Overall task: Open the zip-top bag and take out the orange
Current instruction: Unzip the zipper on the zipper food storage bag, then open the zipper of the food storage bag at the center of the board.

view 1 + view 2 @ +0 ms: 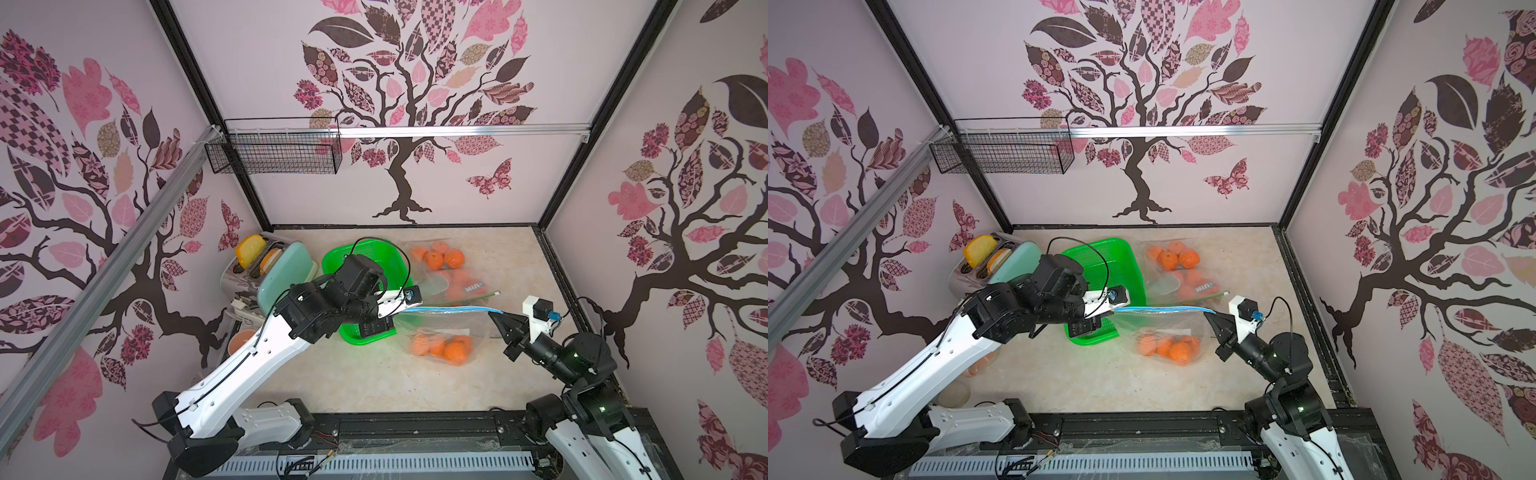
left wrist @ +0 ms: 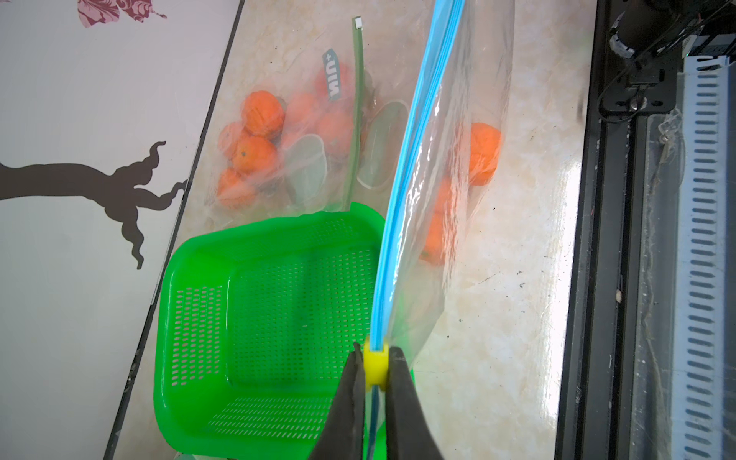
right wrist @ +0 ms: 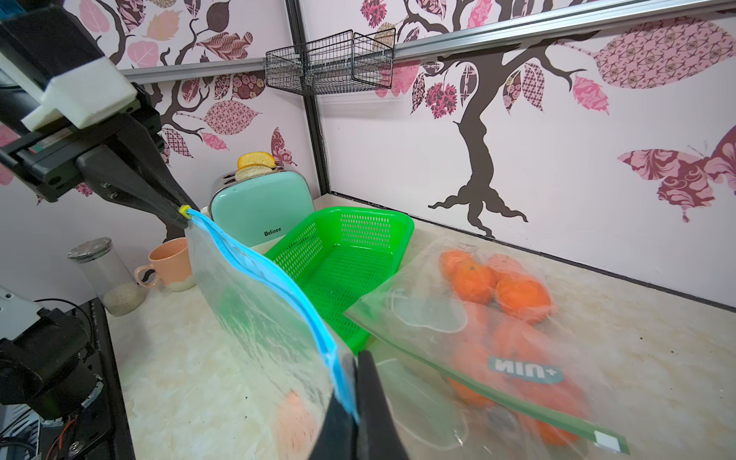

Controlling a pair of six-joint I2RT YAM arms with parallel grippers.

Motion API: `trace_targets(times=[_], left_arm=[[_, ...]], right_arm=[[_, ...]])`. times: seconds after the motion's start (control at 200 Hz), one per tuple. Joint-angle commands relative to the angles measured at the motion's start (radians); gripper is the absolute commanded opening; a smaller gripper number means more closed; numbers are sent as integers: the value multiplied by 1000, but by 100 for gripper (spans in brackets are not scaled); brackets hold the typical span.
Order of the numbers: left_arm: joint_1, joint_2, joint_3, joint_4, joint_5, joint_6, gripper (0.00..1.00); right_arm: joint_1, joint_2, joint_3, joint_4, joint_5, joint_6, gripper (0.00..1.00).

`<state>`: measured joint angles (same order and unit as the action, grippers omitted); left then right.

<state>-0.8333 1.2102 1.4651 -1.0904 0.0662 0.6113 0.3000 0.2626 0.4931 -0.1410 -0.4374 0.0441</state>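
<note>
Left arm [image 1: 232, 374], 8 o'clock: white shells, black joints, thin black cable [image 1: 254, 344] clipped along it. Right arm [image 1: 586, 353], 4 o'clock: same build, two green lights [image 1: 601, 409]. White camera bracket [image 1: 536, 311] with blue plug [image 1: 555, 316] on each wrist. Left gripper [image 2: 375, 354]: black tapered fingers [image 2: 346, 406], screwed on.

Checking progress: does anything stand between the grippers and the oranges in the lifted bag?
Yes: the blue zip strip, seemingly unparted, stretched between the left gripper on the yellow slider and the right gripper; oranges sit inside below it.
</note>
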Motion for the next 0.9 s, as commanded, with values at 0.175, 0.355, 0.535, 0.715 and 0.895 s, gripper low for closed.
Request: trace_targets(times=[0.175,0.355,0.535,0.715,0.895], left_arm=[[20,-61,-40,-72,-41,-29,0],[20,-49,-8,-56,33,-38,34],[20,-14,172,-12,185,-86,65],[19,77,283,9,351,-107,70],[-19,215,319,-46,325,-78,63]], right_arm=[[-2,-8,39,12,62,-1,0],[-2,-10,22,36,-7,-4,0],[-1,-19,-7,51,-84,-26,0],[0,-30,-21,47,-113,-50,0],[2,-34,-23,50,-122,-50,0]])
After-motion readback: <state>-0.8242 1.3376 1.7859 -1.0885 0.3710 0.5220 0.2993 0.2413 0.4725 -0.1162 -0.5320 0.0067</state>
